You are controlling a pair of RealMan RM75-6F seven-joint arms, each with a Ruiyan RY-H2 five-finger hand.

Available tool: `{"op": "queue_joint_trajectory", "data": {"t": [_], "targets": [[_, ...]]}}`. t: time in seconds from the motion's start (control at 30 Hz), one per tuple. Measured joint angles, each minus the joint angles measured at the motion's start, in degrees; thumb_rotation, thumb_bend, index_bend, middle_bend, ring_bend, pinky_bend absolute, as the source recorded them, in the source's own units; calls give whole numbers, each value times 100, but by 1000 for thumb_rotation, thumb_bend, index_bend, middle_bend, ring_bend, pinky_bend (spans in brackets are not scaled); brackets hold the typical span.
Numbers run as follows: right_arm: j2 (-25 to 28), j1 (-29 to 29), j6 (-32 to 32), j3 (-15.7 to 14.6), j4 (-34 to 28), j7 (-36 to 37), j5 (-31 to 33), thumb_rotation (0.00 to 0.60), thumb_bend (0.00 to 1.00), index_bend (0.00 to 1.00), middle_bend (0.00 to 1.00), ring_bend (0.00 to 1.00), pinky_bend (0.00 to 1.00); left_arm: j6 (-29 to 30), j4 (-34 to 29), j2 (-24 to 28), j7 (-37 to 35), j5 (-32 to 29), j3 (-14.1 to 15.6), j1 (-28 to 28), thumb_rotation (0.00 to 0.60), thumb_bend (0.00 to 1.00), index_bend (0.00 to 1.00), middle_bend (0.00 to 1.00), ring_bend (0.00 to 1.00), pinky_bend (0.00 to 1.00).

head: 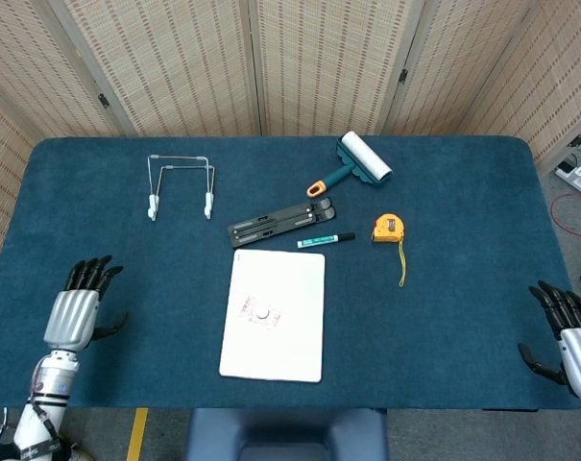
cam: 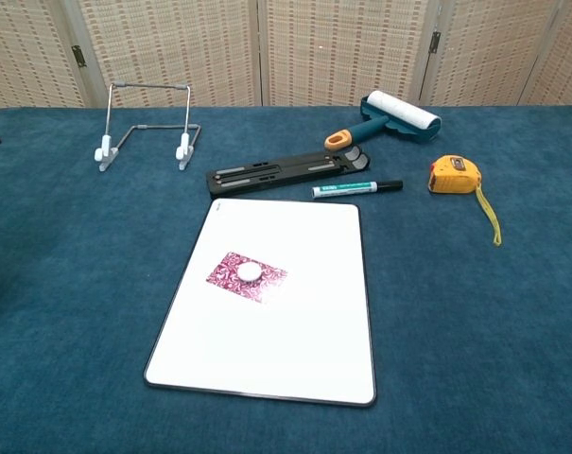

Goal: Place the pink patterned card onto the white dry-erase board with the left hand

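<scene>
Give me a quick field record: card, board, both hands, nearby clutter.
card: pink card lies flat on the board, a round white magnet on it
board: white board flat on the table
left robot hand: open, at the table's left edge, apart from the board
right robot hand: open, at the right edge
clutter: marker just beyond the board's far edge

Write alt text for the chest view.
A pink patterned card lies on a white dry-erase board on a blue table. Behind the board sit a marker, black bar, lint roller, tape measure and wire stand.
</scene>
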Motion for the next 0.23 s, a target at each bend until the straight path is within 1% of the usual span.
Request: {"op": "queue_joint_trajectory", "data": {"t": [0.13, 0.23], "targets": [[-87, 69, -50, -17, 32, 11, -65, 600, 364, 73, 87, 54, 0, 418, 106, 109, -213, 288, 161, 408, 600, 342, 199, 91, 80, 0], [-149, 108, -76, -29, 33, -18, -109, 600, 364, 73, 96, 54, 0, 629, 157, 161, -330, 424, 199, 609, 600, 342, 203, 91, 81, 0]]}}
